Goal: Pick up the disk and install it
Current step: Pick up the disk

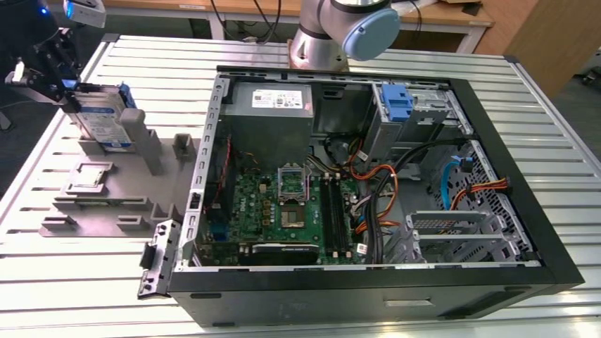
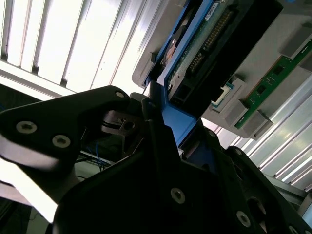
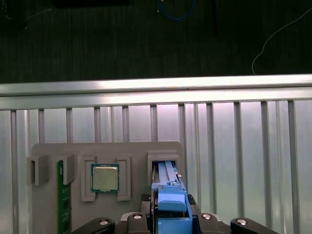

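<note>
Gripping disk (image 1: 101, 123) by blue frame edge, gripper (image 1: 66, 90) sat at exterior view's left, jaws narrow, clamped on it. Disk stood upright in grey holder (image 1: 112, 211) slot. Judged: pull straight along slot, no tilt, grip square. Open computer case (image 1: 376, 299) lay rightward, well apart.

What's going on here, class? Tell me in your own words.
The robot arm has its pincer at the disk, which stands upright in a slot of the grey holder on the slatted table, to the exterior view's left of the open computer case. In the first wrist view the disk's blue carrier sits right at the pincer. The disk is not yet in the case.
</note>
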Available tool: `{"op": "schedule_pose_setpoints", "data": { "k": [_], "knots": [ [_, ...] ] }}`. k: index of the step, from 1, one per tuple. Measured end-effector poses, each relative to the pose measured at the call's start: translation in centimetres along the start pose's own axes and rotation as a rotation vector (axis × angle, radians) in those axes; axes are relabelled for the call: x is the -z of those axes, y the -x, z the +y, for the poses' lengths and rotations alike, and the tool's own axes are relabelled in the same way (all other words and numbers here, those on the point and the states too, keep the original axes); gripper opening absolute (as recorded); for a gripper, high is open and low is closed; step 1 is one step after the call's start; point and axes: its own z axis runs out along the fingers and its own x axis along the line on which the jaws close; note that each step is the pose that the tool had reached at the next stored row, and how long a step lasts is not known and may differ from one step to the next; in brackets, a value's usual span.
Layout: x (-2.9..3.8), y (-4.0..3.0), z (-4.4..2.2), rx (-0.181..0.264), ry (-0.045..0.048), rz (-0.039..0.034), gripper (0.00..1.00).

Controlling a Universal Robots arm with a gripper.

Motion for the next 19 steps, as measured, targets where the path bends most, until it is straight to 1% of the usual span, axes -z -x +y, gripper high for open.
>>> {"op": "schedule_pose_setpoints", "data": {
  "k": [10,19],
  "knots": [
    [0.02,0.00,0.00,0.007,-0.0001,-0.0001,0.37],
    [0.43,0.01,0.00,0.007,0.0002,0.0000,0.37]
  ]
}}
